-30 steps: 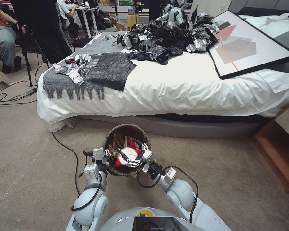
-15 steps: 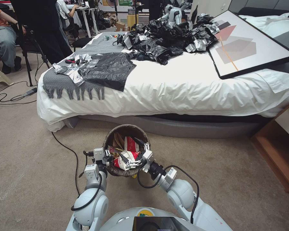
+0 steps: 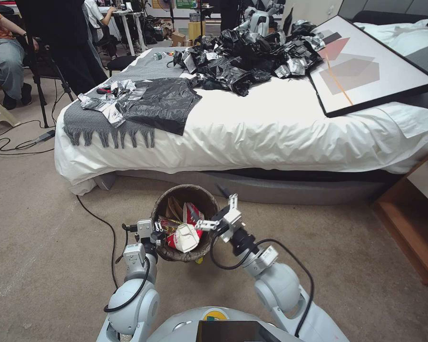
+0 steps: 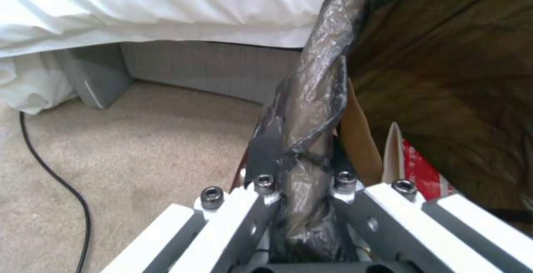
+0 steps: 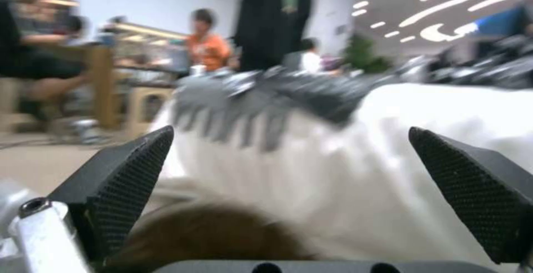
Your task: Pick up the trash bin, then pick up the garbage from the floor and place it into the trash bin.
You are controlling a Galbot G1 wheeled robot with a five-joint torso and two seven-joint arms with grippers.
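Two white arms reach forward from the robot's body over the beige carpet (image 3: 47, 266), in front of a wide bed with a white sheet (image 3: 271, 128). Between them sits the small round trash bin lined with a dark brown bag folded over its rim (image 3: 185, 192), on the robot's side of the bed base. The left arm stretches straight ahead, and the left gripper (image 3: 153, 231) is at the bin's near left rim; in the left wrist view its fingers (image 4: 266, 156) are pressed together on the bagged rim (image 4: 311, 98), pinching it. The right arm is bent at the elbow and angles up toward the bin's right side, with the right gripper (image 3: 213, 209) raised above the rim, tilted, holding nothing. Its black textured pads (image 5: 128, 181) stand spread wide apart in the right wrist view, with the bed's sheet beyond them. Inside the bin lies the garbage: a crumpled red and white wrapper (image 3: 183, 236) at the near side, another red and white piece (image 3: 191, 212) behind it, and brown paper (image 3: 175, 208) against the far left wall.
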